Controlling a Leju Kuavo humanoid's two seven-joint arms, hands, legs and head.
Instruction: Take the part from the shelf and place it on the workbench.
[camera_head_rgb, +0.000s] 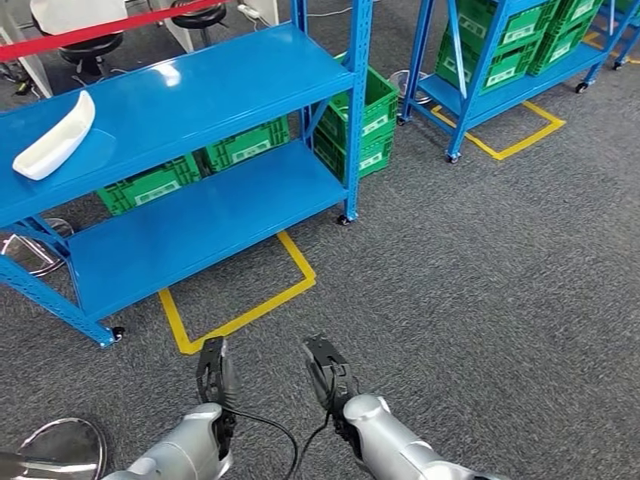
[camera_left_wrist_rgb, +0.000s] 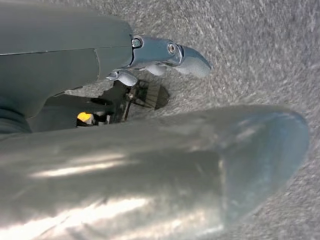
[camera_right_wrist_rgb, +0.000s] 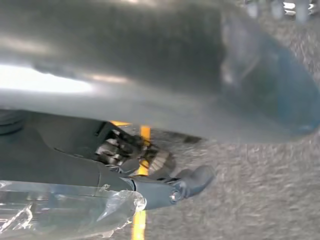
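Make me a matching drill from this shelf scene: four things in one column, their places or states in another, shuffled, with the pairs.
1. white part
2. green crates
3. yellow tape
4. left hand

A. on the carpet in front of the shelf
B. empty, over the carpet
C. on the blue shelf's top level
D. on the floor behind the shelf

Pairs: 1-C, 2-D, 3-A, 4-B

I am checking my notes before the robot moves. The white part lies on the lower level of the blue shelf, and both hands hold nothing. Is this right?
Not quite. The head view shows the white part on the top level of the blue shelf, not the lower one. The rest holds: the left hand and right hand hold nothing.
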